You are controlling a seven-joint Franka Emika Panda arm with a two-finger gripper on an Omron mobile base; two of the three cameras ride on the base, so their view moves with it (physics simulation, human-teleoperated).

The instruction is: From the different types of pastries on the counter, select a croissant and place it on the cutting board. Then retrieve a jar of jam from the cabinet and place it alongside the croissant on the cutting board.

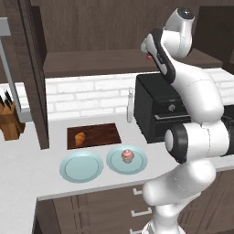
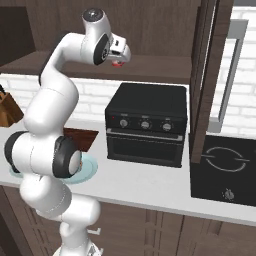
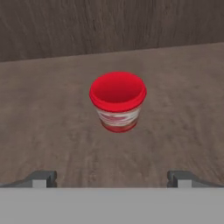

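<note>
1. Croissant already lay on the cutting board, near its left edge; jam step was in hand.
2. Jar stood upright on the cabinet shelf, well back from the front edge, centred ahead of the claw.
3. Claw was wide open, empty, tips apart either side of the jar's line, not touching it.
4. Next move probably: push forward until the fingers flank the jar, then close.
5. From the base cameras the jar was mostly hidden behind the hand; only a red sliver showed.
6. Jar label too blurred to read.
7. Cupcake sat on a plate near the desk's front edge.
</note>
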